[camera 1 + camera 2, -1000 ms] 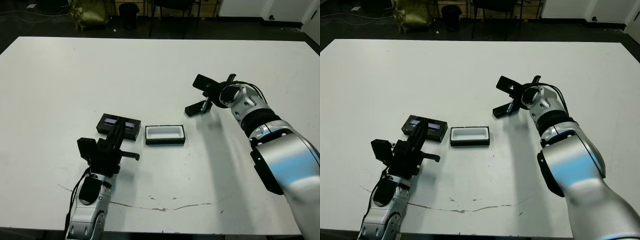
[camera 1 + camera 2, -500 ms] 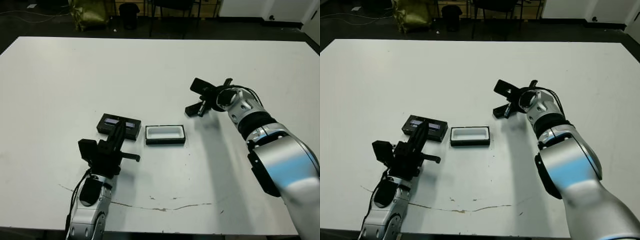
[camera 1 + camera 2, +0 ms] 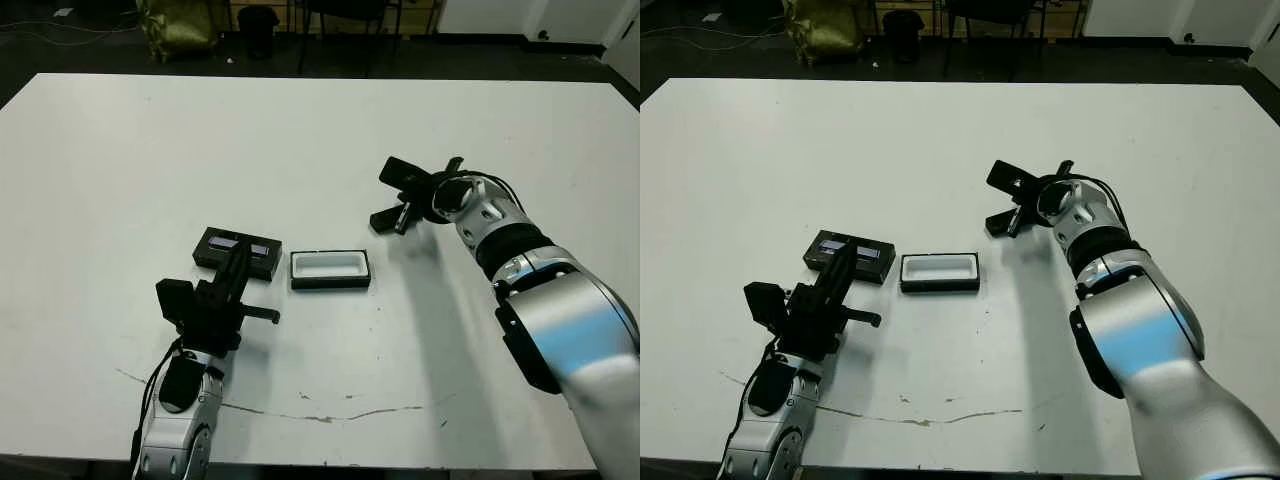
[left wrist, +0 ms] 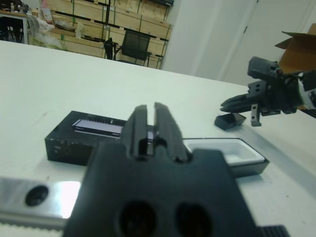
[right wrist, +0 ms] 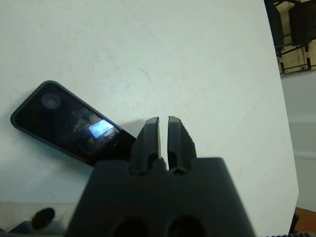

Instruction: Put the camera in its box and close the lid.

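Observation:
The camera (image 5: 64,123), a slim black bar with a bluish glossy patch, lies flat on the table (image 3: 300,140) right of centre (image 3: 383,220). My right gripper (image 5: 163,122) is shut just beside one end of it, with nothing between its fingers (image 3: 405,214). The box (image 3: 330,269), a white-lined tray, sits open at mid-table. To its left lies the lid (image 3: 238,250), flat and black with a glossy strip. My left gripper (image 4: 150,114) hovers shut over the lid's near side (image 3: 237,258), holding nothing.
A thin crack line (image 3: 330,415) runs across the white table near its front edge. Chairs and a bag (image 3: 180,25) stand on the dark floor beyond the far edge.
My right gripper has shifted slightly left and toward the near side, staying by the camera. The camera, box, lid and left arm have not moved.

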Robot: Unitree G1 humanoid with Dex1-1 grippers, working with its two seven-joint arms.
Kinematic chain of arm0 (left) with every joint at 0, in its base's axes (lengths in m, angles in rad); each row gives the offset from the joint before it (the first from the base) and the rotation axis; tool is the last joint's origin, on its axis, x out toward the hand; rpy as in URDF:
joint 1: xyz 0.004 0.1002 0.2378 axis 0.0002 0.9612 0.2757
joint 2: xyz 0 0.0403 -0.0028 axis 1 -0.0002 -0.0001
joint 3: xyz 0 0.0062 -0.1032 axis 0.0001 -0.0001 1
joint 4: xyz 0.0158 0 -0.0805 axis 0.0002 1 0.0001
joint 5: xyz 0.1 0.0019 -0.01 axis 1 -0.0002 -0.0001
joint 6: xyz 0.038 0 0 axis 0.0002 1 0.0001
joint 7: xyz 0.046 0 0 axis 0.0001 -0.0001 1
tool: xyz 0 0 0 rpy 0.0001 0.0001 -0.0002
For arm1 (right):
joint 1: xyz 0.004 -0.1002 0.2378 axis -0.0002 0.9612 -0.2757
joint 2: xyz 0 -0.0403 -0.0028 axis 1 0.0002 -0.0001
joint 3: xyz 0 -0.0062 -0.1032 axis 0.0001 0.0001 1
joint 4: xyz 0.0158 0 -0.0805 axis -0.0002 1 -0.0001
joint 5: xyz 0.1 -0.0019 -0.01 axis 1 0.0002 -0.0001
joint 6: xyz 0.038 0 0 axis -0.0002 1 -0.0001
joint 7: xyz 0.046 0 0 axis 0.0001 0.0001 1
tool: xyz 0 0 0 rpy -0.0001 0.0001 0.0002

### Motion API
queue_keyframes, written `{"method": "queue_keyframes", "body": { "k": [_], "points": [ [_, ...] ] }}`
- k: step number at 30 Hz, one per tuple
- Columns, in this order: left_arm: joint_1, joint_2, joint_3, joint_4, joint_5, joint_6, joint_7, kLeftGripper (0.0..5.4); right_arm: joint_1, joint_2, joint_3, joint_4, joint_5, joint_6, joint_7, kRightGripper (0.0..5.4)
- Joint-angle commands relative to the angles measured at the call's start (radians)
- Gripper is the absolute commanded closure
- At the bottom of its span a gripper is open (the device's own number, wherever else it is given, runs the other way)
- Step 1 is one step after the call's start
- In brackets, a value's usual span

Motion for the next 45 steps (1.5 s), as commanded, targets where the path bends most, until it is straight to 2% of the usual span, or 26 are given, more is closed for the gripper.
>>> {"method": "queue_keyframes", "body": {
  "k": [1,9,28,34,41,45],
  "points": [
    [0.011,0.005,-0.001,0.011,0.006,0.015,0.007,5.38,0.019,-0.013,0.017,0.011,-0.017,0.001,0.025,5.40],
    [0.011,0.005,0.000,0.011,-0.007,0.019,0.001,5.38,0.028,-0.029,0.003,-0.001,0.005,-0.004,0.087,5.40],
    [0.011,0.004,-0.004,0.022,0.001,0.002,0.002,5.38,0.033,-0.071,0.022,-0.024,-0.007,-0.018,0.160,5.40],
    [0.012,0.006,-0.002,0.024,-0.012,0.005,-0.007,5.38,0.042,-0.085,0.026,-0.041,-0.001,-0.055,0.184,5.40],
    [0.011,0.008,-0.004,0.022,0.003,0.004,0.002,5.38,0.039,-0.091,0.025,-0.058,0.005,-0.031,0.228,5.40],
    [0.011,0.009,-0.003,0.025,0.003,-0.003,-0.001,5.38,0.050,-0.100,0.024,-0.073,0.008,-0.047,0.253,5.40]
  ]
}}
